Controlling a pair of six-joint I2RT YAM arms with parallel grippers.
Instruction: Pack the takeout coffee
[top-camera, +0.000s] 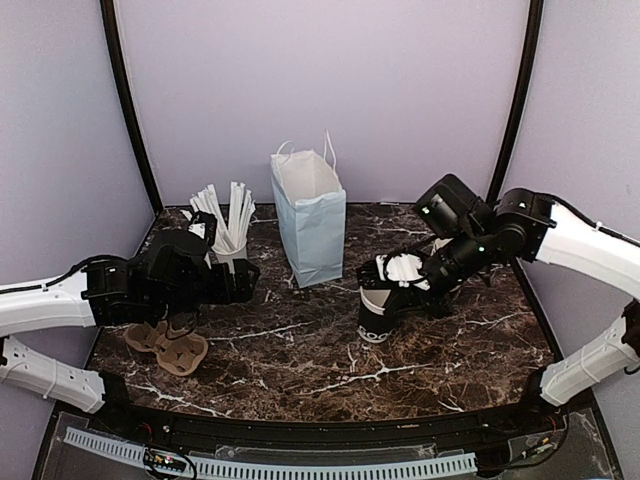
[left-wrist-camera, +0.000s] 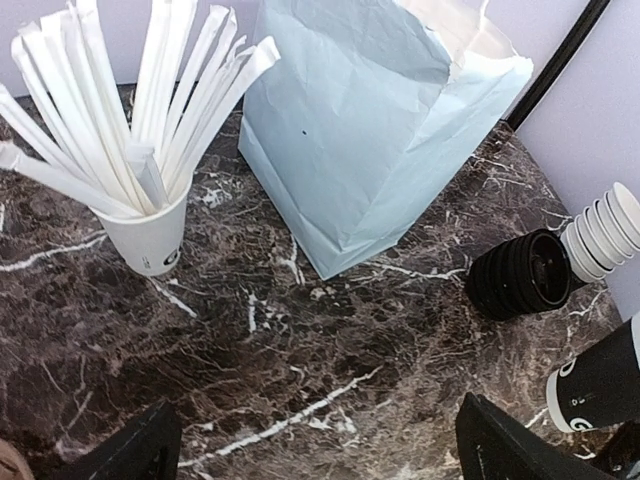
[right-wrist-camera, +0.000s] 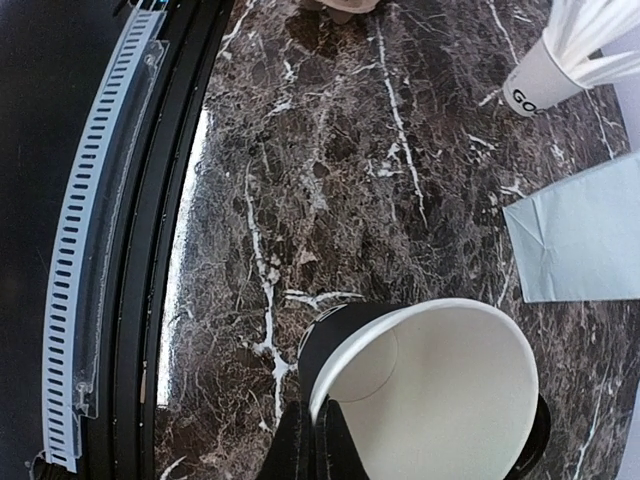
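On the table (top-camera: 300, 355), the paper bag (top-camera: 310, 225) stands at the back middle, with the cup of wrapped straws (top-camera: 230, 245) just to its left. The cardboard cup carrier (top-camera: 170, 350) lies near the front left. Right of the bag, a stack of lids (left-wrist-camera: 518, 275) lies on its side with a stack of cups (left-wrist-camera: 605, 232) lying just beyond it, and the paper cup (top-camera: 378, 312) hangs from the right gripper in front of both.
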